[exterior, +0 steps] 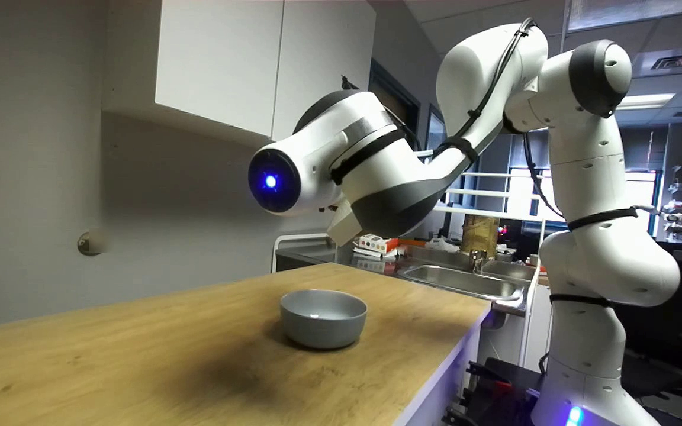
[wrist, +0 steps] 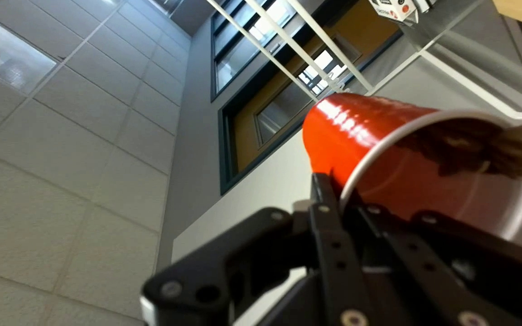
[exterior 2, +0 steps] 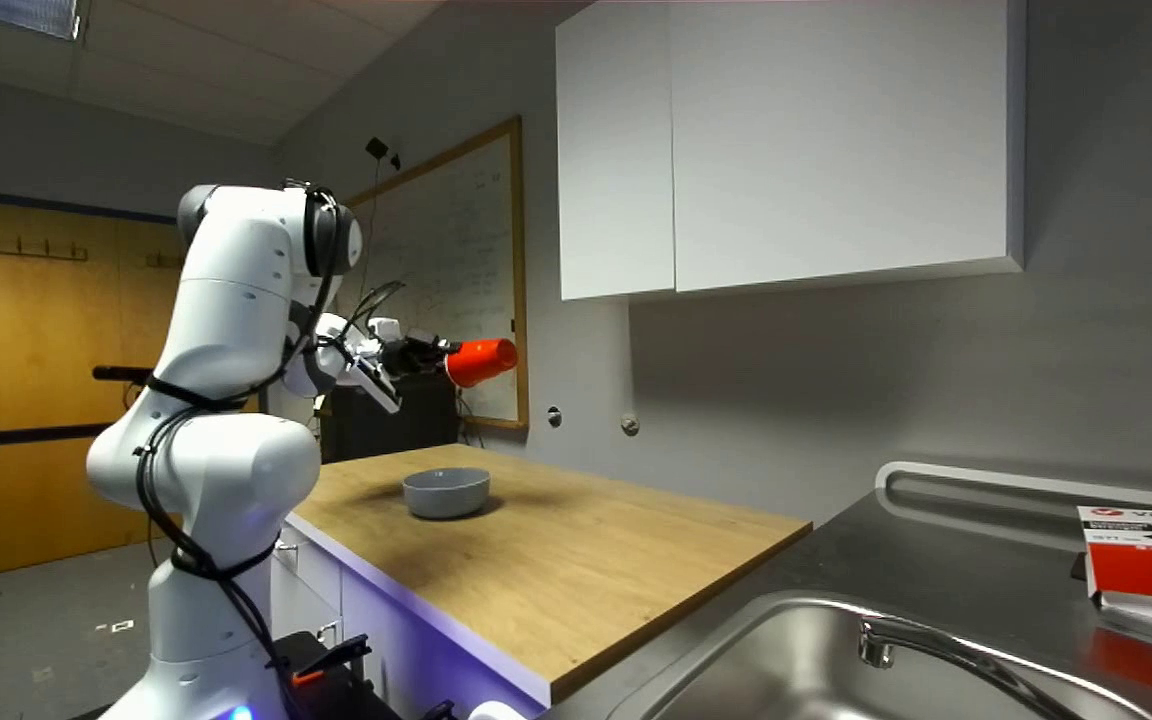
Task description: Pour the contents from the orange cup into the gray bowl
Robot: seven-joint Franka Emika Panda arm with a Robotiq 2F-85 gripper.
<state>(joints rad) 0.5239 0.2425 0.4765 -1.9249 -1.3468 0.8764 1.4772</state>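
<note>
The orange cup (exterior 2: 481, 362) is held in the air above the level of the gray bowl (exterior 2: 446, 497), tipped nearly onto its side. In the wrist view the cup (wrist: 360, 129) has its white-rimmed mouth toward the camera. Brown pieces (wrist: 474, 147) lie inside and reach its mouth, blurred. My gripper (wrist: 340, 197) is shut on the cup's wall at the rim, one finger outside and one inside. The gripper (exterior 2: 424, 352) also shows in an exterior view. The gray bowl (exterior: 323, 326) stands upright on the wooden table; elsewhere the arm hides cup and gripper.
The wooden table (exterior: 157, 355) runs along the wall. White cabinets (exterior: 216, 65) hang above it, close to the arm. A sink (exterior 2: 796, 650) with a faucet and a red-and-white box (exterior 2: 1151, 560) stand beside the table. A white rack (wrist: 315, 59) shows in the wrist view.
</note>
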